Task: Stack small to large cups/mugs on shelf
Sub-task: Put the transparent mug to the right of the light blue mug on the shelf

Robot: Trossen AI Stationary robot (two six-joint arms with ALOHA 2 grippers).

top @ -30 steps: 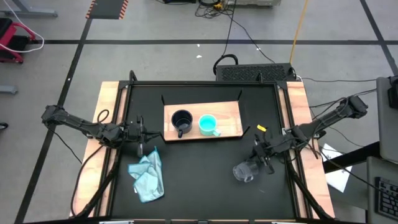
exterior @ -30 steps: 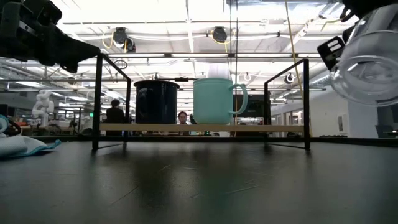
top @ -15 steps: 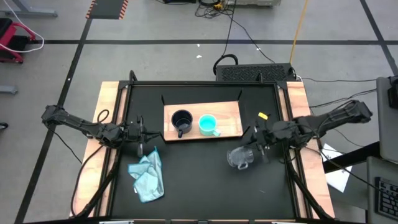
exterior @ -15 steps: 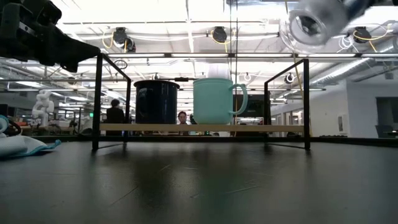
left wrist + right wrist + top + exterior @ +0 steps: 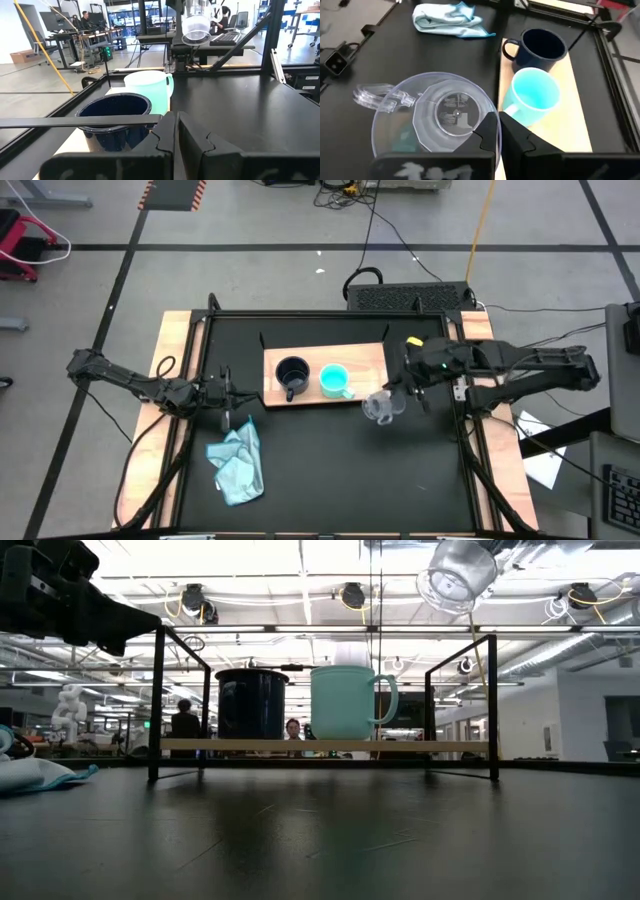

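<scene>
On the shelf (image 5: 372, 358) the navy mug (image 5: 291, 373) and turquoise mug (image 5: 335, 379) already stand, leaving only the glass cup (image 5: 381, 407), clamped in the right gripper (image 5: 403, 388) above the shelf's near right corner; the left gripper (image 5: 226, 393), fingers together, waits left of the shelf.

No lettering can be read anywhere (labels, brands, numbers included).

Dark navy mug (image 5: 291, 374), turquoise mug (image 5: 335, 380), clear glass cup (image 5: 381, 407), light-brown wooden shelf (image 5: 367, 365), light blue cloth (image 5: 238, 462), black table (image 5: 330, 470).
</scene>
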